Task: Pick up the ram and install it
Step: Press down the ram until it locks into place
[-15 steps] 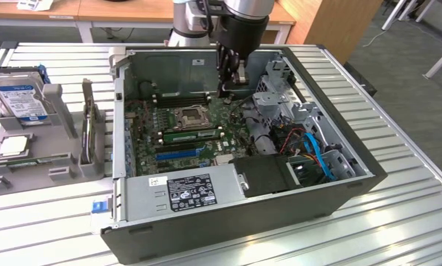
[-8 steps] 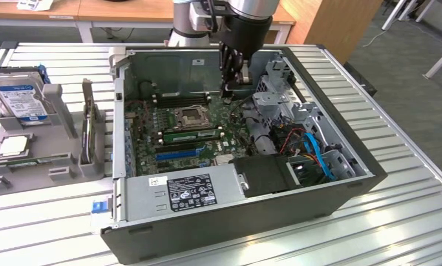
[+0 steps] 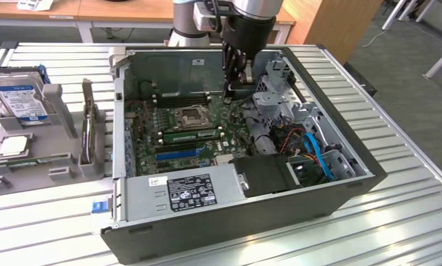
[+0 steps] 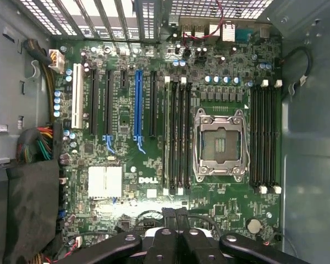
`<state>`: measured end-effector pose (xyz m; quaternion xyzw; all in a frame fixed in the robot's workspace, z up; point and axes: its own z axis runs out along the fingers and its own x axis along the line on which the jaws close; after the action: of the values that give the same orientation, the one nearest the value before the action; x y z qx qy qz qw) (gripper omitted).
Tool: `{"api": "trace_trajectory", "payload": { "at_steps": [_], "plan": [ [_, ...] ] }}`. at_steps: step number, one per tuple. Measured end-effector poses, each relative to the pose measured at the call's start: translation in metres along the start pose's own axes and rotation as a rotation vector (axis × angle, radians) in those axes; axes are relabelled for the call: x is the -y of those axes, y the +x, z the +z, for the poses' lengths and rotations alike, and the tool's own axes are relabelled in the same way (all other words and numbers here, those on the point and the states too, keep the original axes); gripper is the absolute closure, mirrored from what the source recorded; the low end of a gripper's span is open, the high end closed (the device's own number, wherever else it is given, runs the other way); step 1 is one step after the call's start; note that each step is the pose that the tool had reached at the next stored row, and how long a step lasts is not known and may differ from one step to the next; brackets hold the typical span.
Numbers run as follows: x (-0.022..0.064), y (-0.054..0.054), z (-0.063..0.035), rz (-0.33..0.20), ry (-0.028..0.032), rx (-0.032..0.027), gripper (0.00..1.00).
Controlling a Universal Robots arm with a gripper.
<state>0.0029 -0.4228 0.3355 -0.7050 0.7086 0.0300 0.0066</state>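
Gripper (image 3: 232, 91): we found it closed tight, gripping nothing, above the motherboard (image 4: 220, 203).
Ram (image 3: 194, 134): we saw it standing in a memory slot beside the CPU socket (image 3: 191, 114).
Long axis: along the slot, across the exterior view.
Bearing: the ram lay to the exterior view's left of the gripper, nearer the camera, apart.

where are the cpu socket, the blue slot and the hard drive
cpu socket (image 4: 219, 144), wrist view, on the open middle of the socket
blue slot (image 4: 138, 104), wrist view, about halfway along its length
hard drive (image 3: 21, 100), exterior view, on its top label
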Motion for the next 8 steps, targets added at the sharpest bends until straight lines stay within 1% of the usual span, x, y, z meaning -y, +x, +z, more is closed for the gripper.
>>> {"api": "trace_trajectory", "payload": {
  "at_steps": [4, 8],
  "plan": [
    [0.0, 0.0, 0.0001, 0.0, 0.0, -0.0001, 0.9],
    [0.0001, 0.0002, 0.0028, 0.0, 0.0, 0.0008, 0.9]
  ]
}}
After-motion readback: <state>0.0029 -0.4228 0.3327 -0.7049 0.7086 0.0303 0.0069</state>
